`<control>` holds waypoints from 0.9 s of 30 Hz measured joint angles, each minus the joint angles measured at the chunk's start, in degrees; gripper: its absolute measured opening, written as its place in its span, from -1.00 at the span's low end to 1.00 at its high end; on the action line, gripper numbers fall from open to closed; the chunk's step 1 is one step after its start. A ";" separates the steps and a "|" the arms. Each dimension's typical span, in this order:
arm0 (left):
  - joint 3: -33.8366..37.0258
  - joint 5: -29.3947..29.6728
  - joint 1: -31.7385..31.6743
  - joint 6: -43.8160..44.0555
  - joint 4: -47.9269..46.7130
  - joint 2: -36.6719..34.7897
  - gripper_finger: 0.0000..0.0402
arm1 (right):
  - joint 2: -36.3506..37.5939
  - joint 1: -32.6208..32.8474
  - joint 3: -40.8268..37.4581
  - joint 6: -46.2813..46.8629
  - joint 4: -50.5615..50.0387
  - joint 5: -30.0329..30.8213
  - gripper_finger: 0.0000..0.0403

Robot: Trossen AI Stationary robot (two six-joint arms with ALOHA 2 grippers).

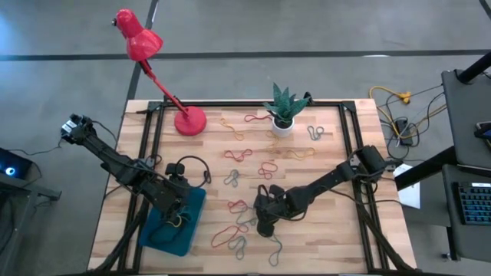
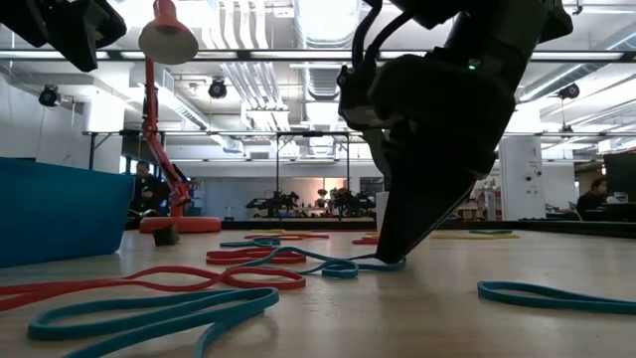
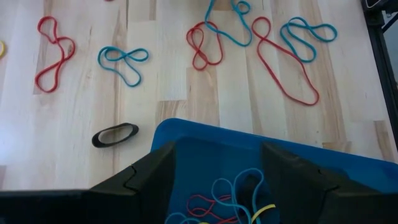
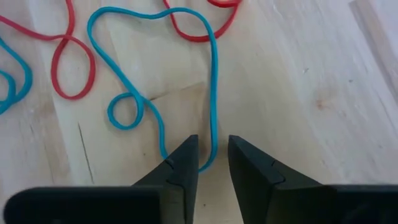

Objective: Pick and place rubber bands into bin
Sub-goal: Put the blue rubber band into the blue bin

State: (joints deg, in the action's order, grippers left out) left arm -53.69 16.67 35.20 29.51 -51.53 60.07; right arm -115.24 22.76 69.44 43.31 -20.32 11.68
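Overhead arrangement of a wooden surface (image 1: pixel 322 230) with two arms at work. The right gripper (image 4: pixel 213 163) is lowered to the surface near 6 o'clock of centre; its fingers (image 4: pixel 180 168) straddle the end loop of a blue rubber band (image 4: pixel 213 87) and stand narrowly parted around it, not yet pressed together on it. In the level view the fingertips meet the surface where that band lies. The left gripper (image 3: pixel 217 180) hovers over the bin (image 1: pixel 173 230), which sits at about 8 o'clock of the surface, its fingers (image 3: pixel 149 180) spread and holding nothing. Several rubber bands in the bin (image 3: pixel 214 202), red, blue and one yellow, lie below it. Loose rubber bands (image 1: pixel 253 157) in red, yellow and blue are scattered across the middle of the surface. A red lamp (image 1: pixel 165 84) stands at 11 o'clock and a potted plant (image 1: pixel 284 111) at 12 o'clock
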 joint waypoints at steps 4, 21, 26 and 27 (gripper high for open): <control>0.00 0.12 0.00 -0.17 0.00 0.00 0.07 | 0.02 0.00 -0.43 0.04 0.18 0.57 -0.67; 0.00 0.12 0.00 -0.08 0.02 0.00 0.07 | 0.04 0.01 -2.16 2.31 1.77 -4.47 -0.94; 0.00 0.12 0.00 -0.04 0.02 0.00 0.07 | 0.32 0.24 -1.06 5.79 4.27 -10.46 -0.96; 0.00 0.12 0.00 -0.02 0.02 0.00 0.07 | 0.39 0.26 -0.67 6.05 4.87 -10.84 -0.96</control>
State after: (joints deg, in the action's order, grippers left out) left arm -53.69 16.80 35.20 29.50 -51.51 60.07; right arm -114.85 23.02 68.77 49.36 -15.45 0.83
